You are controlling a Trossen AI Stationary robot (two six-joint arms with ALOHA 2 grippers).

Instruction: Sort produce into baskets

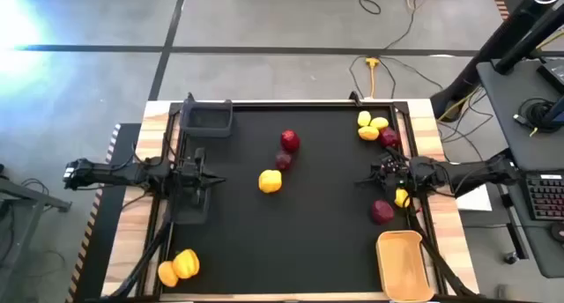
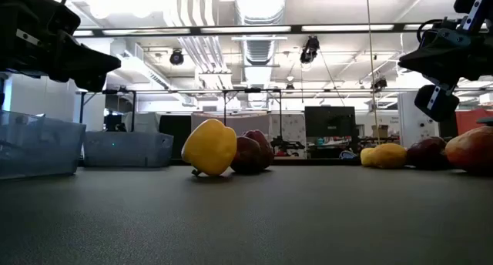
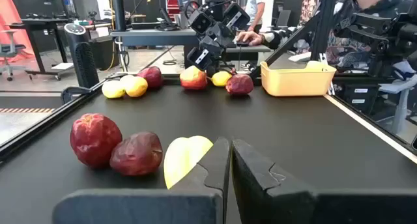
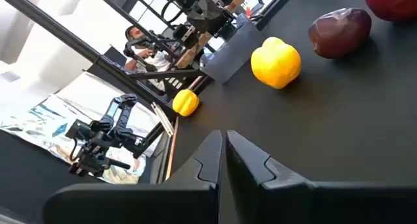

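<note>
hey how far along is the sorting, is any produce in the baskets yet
Nothing looks sorted yet: the tan tray and the dark bin appear empty. The yellow pepper and two red fruits sit mid-table; more pieces lie near the far right corner and near left corner. The left claw and right claw are shut, holding nothing. All of it remains.

Both arms were dark, near-black, slim tubes w/ blocky joints. Left gripper and right gripper each had two flat black fingers w/ stepped, notched inner edges, mounted on a wide dark crossbar. Small pale marks on right wrist housing.
</note>
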